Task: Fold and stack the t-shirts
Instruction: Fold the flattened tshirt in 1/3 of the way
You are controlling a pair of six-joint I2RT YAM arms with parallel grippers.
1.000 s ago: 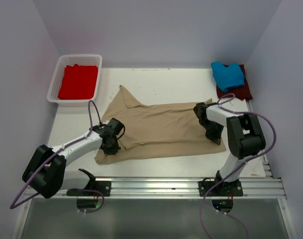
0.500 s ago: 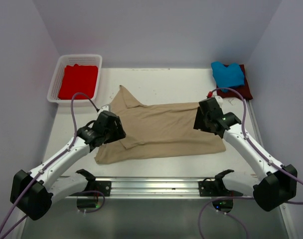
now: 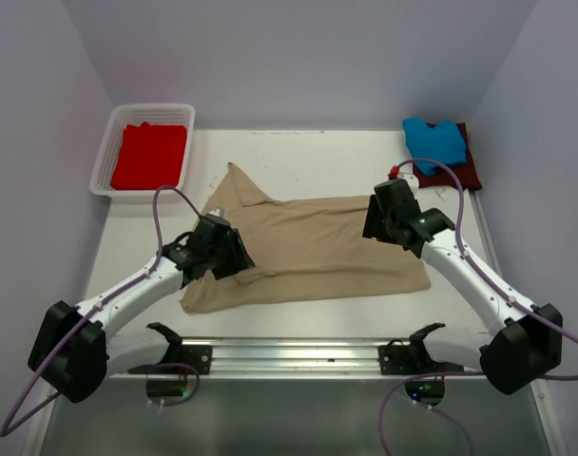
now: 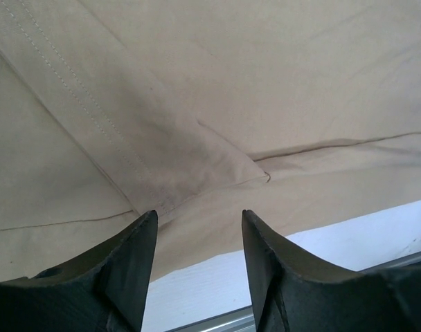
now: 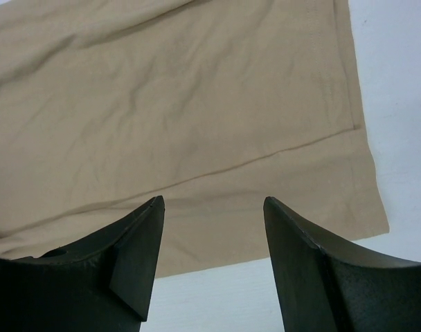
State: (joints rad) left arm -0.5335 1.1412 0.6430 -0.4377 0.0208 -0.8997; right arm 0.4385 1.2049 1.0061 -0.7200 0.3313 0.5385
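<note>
Starting with the top view, four t-shirts are counted: one tan t-shirt [image 3: 313, 242] spread flat under both grippers, one red t-shirt [image 3: 149, 155] in the single white basket [image 3: 101, 161] well beyond the left gripper [image 3: 234, 261], and one blue t-shirt [image 3: 433, 141] laid on one maroon t-shirt [image 3: 458, 176] a little beyond the right gripper [image 3: 375, 223]. Two grippers are counted, each poised over an opposite end of the tan cloth. In the left wrist view, the left gripper [image 4: 198, 221] is seen spread wide with nothing held. A doubled-over sleeve flap [image 4: 196, 152] lies just ahead of its fingertips, and bare table [image 4: 335, 235] is seen beside them to the right. It is judged that only this loose flap could be pinched, so that the body is left behind and the fold is dragged askew. In the right wrist view, the right gripper [image 5: 212, 204] is likewise seen parted wide and empty, with the hem [image 5: 342, 69] running ahead and to its right. If the closing is made too far inside that hem, a bunch of cloth could be gathered, and if the two ends are lifted unevenly, the shirt could be twisted.
</note>
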